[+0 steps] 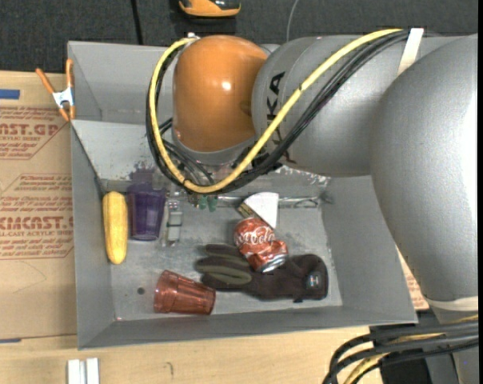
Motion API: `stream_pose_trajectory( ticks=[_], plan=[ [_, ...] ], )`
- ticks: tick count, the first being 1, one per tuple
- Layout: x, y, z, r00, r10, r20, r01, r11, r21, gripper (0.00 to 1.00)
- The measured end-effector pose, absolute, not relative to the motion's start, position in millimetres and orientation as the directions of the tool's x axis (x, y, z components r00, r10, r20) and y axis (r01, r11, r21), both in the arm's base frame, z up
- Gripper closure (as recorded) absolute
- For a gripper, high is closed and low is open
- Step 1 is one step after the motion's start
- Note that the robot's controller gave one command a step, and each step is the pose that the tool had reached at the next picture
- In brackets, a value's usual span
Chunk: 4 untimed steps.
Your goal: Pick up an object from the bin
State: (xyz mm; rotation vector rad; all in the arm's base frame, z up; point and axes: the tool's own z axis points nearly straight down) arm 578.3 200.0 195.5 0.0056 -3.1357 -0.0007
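Observation:
My gripper [173,224] comes down from under the orange wrist cover into the left half of the bin. It stands right beside a purple cup [146,213], on the cup's right side. A yellow banana-shaped toy [115,227] lies upright along the left of the cup. A crushed red cola can [259,245] rests to the gripper's right, leaning on a dark glove [265,275]. Whether the gripper touches the cup I cannot tell.
A copper-red plastic cup [183,294] lies on its side near the front wall. A white folded card [262,206] sits behind the can. The arm and its cables cover the back and right of the bin.

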Motion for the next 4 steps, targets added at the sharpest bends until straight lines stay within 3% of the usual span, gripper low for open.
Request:
stream_pose_trajectory(
  ticks=[2,3,4],
  plan=[
    [580.0,198.4,198.1,-1.000,-0.010,-0.005,-0.010,1.000,0.003,0.00],
    [577.7,179.7,150.1,-0.986,-0.164,0.001,-0.164,0.986,0.000,0.00],
    [579.6,178.0,101.7,-0.920,-0.392,-0.009,-0.392,0.920,-0.001,0.00]
  ],
)
